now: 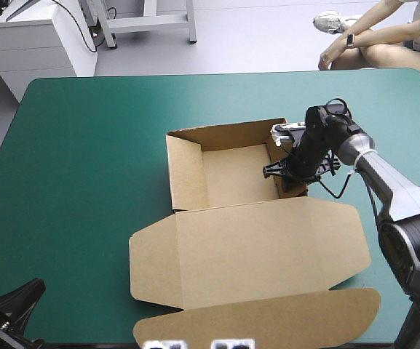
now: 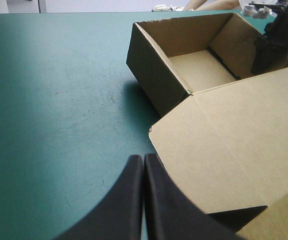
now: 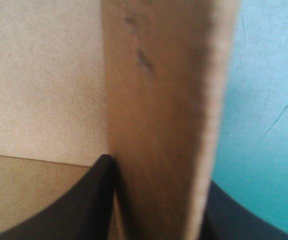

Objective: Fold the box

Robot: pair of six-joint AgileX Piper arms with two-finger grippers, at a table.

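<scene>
Desk (image 1: 86, 182) with teal-green cover stands on a pale grey floor (image 1: 268, 36); beyond its far left corner a white cabinet (image 1: 28, 43), right of that a grey metal frame (image 1: 151, 22); lighting even, shadows soft.

Robot lab: arm (image 1: 395, 182), teal-green table (image 1: 86, 182).

We note L gripper (image 2: 143, 159) held raised at near left, arm drawn back, black fingers (image 2: 126, 205) pressed together in one arch, while R arm reaches fwd, wrist bent down, R gripper (image 1: 290, 178) pinching the box (image 1: 231, 174) right wall, one finger per side.
</scene>
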